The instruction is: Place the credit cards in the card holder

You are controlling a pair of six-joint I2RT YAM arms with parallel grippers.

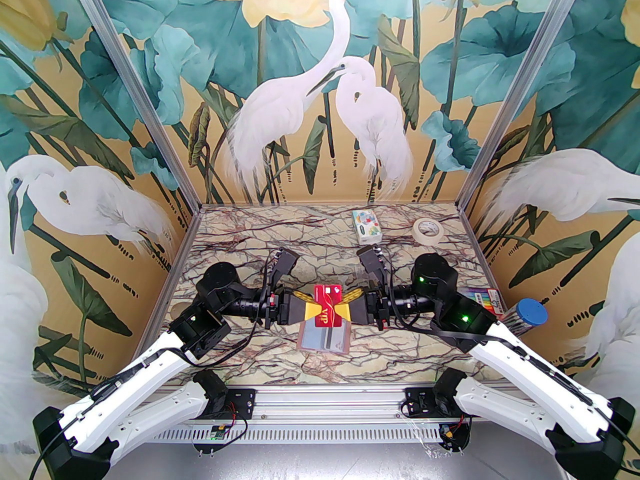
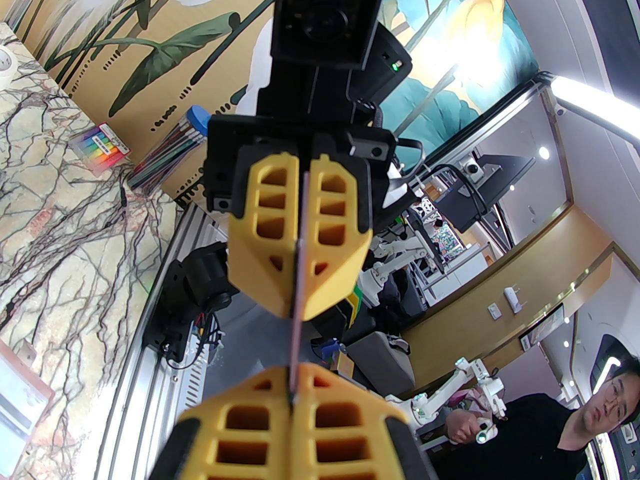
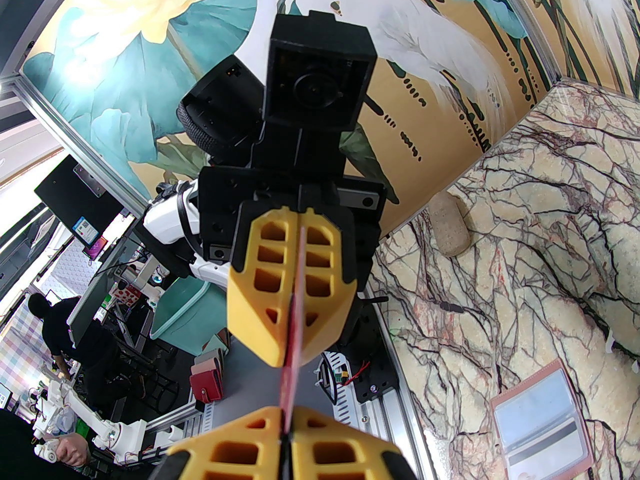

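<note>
The left gripper [image 1: 309,310] pinches the red card [image 1: 327,307] at its nine o'clock edge; the right gripper [image 1: 348,308] pinches the three o'clock edge; the card hangs above the table [image 1: 240,263]; the open card holder [image 1: 303,342] lies at six o'clock, a grey striped card [image 1: 327,339] inside; opposed pulls could bend the card; an early release would drop it outside the pocket.

card [image 1: 327,304] between left tool [image 1: 309,310], right tool [image 1: 346,311], above card holder [image 1: 325,342] (centre)

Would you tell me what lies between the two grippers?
A red VIP card, pinched at either end by the left gripper and right gripper; the top view shows it.
</note>
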